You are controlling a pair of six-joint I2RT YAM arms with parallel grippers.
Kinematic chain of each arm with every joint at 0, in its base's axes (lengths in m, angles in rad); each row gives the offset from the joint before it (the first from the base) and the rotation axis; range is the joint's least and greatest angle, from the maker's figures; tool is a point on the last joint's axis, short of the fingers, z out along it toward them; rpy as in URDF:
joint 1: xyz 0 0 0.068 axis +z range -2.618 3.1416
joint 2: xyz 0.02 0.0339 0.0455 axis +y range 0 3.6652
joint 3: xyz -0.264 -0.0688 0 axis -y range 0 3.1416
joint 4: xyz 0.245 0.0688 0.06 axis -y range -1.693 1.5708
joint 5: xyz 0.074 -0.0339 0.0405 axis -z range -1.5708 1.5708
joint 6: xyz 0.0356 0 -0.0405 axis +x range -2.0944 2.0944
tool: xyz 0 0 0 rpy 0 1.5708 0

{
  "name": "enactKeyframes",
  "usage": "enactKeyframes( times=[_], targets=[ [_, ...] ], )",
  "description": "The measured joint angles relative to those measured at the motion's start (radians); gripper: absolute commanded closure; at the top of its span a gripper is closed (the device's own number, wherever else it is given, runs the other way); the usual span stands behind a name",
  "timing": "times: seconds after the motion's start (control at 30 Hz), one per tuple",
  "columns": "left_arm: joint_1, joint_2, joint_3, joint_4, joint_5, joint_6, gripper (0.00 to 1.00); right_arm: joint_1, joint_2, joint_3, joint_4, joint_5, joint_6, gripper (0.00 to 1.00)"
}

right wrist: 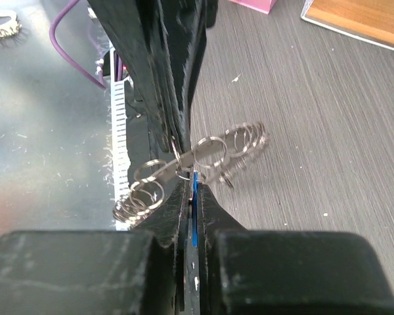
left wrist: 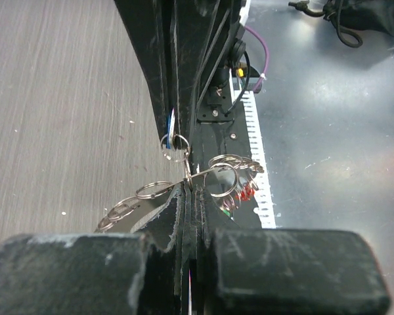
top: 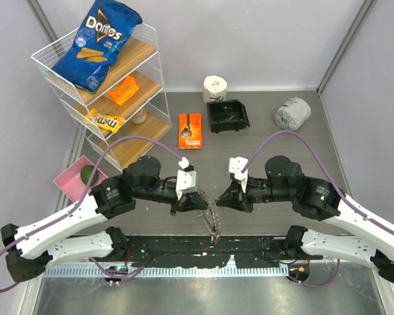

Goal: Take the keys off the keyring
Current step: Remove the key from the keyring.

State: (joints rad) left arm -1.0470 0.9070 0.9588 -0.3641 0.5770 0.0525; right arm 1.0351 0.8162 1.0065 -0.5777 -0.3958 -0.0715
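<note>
The keyring [top: 214, 222] hangs in the air between my two grippers, over the table's near edge. It is a thin silver loop fringed with many small rings. My left gripper [top: 198, 201] is shut on the ring's wire, as the left wrist view [left wrist: 190, 190] shows. Red [left wrist: 247, 191] and green [left wrist: 226, 205] key heads dangle from the keyring [left wrist: 220, 172] there. My right gripper [top: 224, 197] faces it, shut on a blue-headed key [right wrist: 194, 216] that hangs on the keyring [right wrist: 210, 152]. The right gripper's tips [right wrist: 192, 187] sit just under the ring wire. The blue key also shows in the left wrist view [left wrist: 170, 125].
A wire shelf [top: 49, 56] at far left holds a Doritos bag [top: 98, 42], snacks and M&Ms. A pink bin [top: 69, 184] lies below it. An orange packet [top: 190, 130], black bin [top: 228, 115], paper roll [top: 215, 87] and grey bundle [top: 293, 113] lie at the back.
</note>
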Motion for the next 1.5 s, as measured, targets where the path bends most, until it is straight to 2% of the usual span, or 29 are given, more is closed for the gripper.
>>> enactKeyframes(
  times=[0.47,0.87,1.33,1.5],
  targets=[
    [-0.001,0.044,0.002,-0.056,-0.025,0.029,1.0,-0.007,0.09,0.064,-0.031,-0.019,0.032,0.95],
    [-0.033,-0.02,0.002,-0.083,-0.09,0.126,1.0,-0.127,0.158,0.08,-0.052,-0.153,0.112,0.95],
    [-0.04,-0.071,-0.037,-0.068,-0.111,0.143,1.0,-0.136,0.162,0.076,-0.052,-0.21,0.126,0.95],
    [-0.042,-0.06,-0.064,0.003,-0.106,0.106,1.0,-0.138,0.11,0.076,-0.054,-0.2,0.106,0.95]
  ],
)
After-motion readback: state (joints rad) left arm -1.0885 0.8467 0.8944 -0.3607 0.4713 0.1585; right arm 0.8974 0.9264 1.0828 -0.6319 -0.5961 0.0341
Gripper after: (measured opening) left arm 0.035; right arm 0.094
